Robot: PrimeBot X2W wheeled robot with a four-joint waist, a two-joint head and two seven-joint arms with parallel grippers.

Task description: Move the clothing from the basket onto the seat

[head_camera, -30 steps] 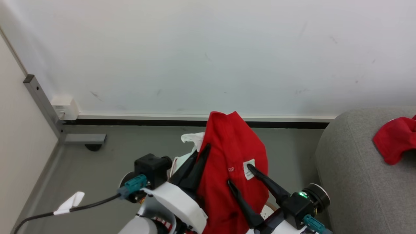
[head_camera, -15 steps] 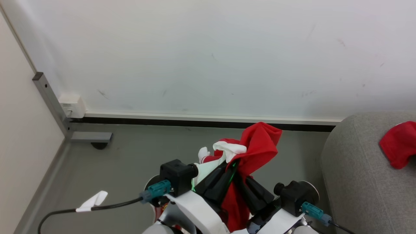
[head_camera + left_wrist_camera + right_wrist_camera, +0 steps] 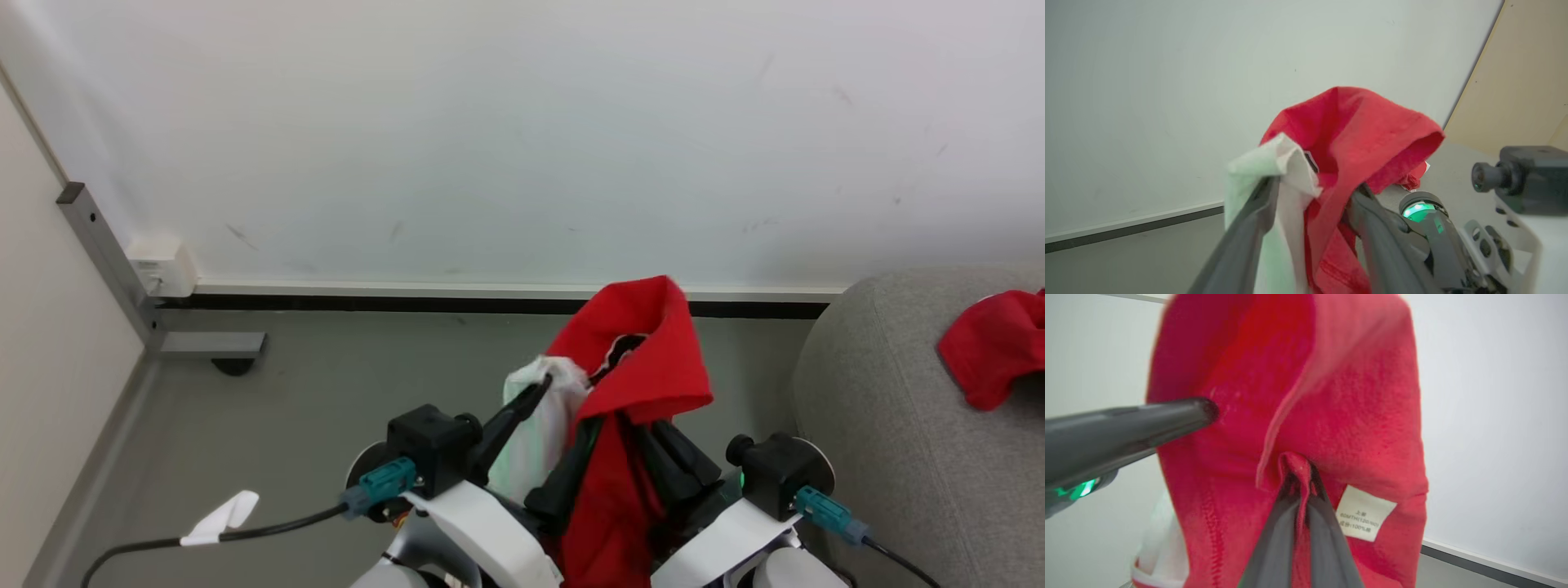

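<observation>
Right gripper [image 3: 1300, 473] pinching clothing [image 3: 1355, 416], half hidden by folds, seat [image 3: 882, 392] cropped

White wall [image 3: 522, 122], grey floor [image 3: 326, 392], socket box [image 3: 162, 265] by metal post [image 3: 100, 241]

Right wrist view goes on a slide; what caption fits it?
Right hand shut on a fold of the red garment beside its white label; a left hand finger against the cloth.

Plain room, grey sofa [image 3: 882, 474], white wall [image 3: 490, 122]
</observation>
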